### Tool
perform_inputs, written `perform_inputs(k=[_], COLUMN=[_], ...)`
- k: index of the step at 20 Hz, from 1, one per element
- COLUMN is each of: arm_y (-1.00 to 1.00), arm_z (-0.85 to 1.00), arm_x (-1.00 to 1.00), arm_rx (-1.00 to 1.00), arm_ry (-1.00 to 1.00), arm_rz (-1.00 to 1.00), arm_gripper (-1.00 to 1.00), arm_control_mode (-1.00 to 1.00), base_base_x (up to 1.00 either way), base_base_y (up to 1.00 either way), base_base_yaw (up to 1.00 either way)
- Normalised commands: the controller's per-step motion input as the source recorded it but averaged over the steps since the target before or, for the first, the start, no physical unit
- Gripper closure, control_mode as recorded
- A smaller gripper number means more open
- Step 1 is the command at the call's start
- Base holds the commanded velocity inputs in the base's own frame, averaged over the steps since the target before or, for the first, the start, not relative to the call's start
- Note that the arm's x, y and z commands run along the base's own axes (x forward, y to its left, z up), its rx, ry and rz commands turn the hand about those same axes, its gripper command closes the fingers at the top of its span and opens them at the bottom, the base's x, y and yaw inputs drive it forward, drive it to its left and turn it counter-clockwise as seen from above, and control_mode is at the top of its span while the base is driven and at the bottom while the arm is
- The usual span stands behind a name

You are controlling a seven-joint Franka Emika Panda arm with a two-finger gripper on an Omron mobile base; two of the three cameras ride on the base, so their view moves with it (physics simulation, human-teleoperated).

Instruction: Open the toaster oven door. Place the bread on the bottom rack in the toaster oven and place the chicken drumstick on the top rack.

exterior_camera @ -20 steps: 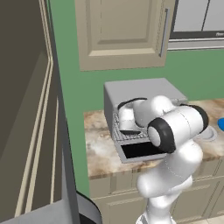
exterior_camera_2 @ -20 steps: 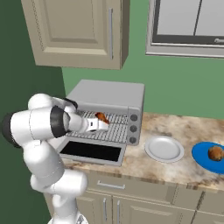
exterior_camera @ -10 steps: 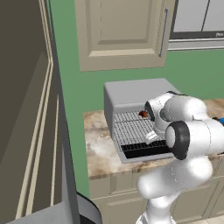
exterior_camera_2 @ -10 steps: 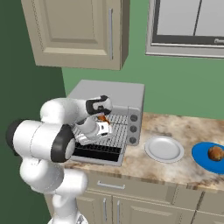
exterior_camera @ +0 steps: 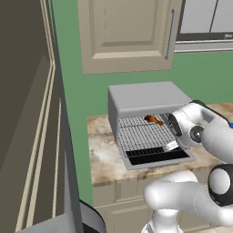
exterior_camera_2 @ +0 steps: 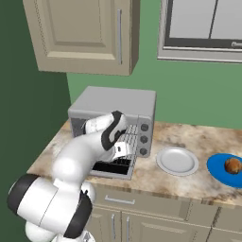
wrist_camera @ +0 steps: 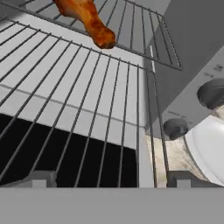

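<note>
Drumstick: orange-brown tapered chicken drumstick (wrist_camera: 85, 19) lies on the silver wire top rack (exterior_camera: 139, 121).
Gripper (wrist_camera: 109, 177): spread, empty.
Advice: back straight out from the boxy light-grey toaster oven (exterior_camera_2: 113, 105), clearing the racks.

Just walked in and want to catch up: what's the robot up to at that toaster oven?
The toaster oven has its door folded down. The chicken drumstick lies on the top rack. The gripper hangs open and empty in front of the opening, above the door. The bread sits on a blue plate to the right, past an empty white plate, not yet on the bottom rack.
</note>
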Motion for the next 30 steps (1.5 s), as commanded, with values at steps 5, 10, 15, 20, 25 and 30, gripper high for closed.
perform_inputs(k=[5, 10, 15, 20, 25, 30], arm_y=[-0.37, -0.56, -0.75, -0.97, -1.0, -1.0], arm_z=[1.0, 1.0, 1.0, 0.88, 0.5, -0.05], arm_x=[0.0, 0.0, -0.01, -0.18, -0.28, -0.3], arm_rx=[-0.08, -0.05, 0.0, 0.02, 0.1, 0.24], arm_ry=[0.06, 0.0, 0.0, 0.0, -0.03, -0.21], arm_rz=[-0.32, -0.29, -0.3, -0.22, -0.1, 0.0], arm_gripper=[-1.0, -1.0, -1.0, -1.0, -1.0, -1.0], arm_control_mode=[-1.0, -1.0, -1.0, -1.0, -1.0, -1.0], base_base_x=[0.0, 0.0, 0.0, 0.0, 0.0, 0.0], base_base_y=[0.0, 0.0, 0.0, 0.0, 0.0, 0.0], base_base_yaw=[0.0, 0.0, 0.0, 0.0, 0.0, 0.0])
